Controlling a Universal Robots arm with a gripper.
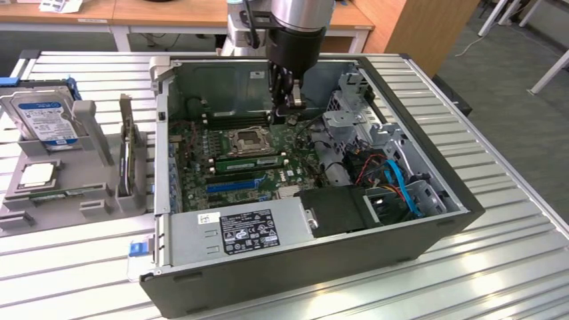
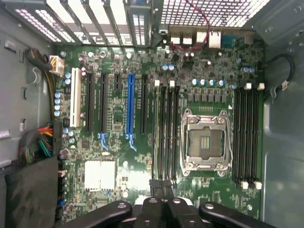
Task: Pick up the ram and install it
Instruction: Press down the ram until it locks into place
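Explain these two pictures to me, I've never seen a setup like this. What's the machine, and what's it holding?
The machine is a robot arm with a claw at its tip. One picture comes from a camera standing off the arm. The other comes from a camera on the arm's wrist, looking past the claw into an open computer case. The case lies on a slatted metal table. Inside is the green motherboard with its processor socket. A green ram stick sits in a slot beside that socket. On the exterior view's left, a grey holder carries a hard drive and a processor chip. The claw is shut, hangs over the board, and appears to hold nothing.
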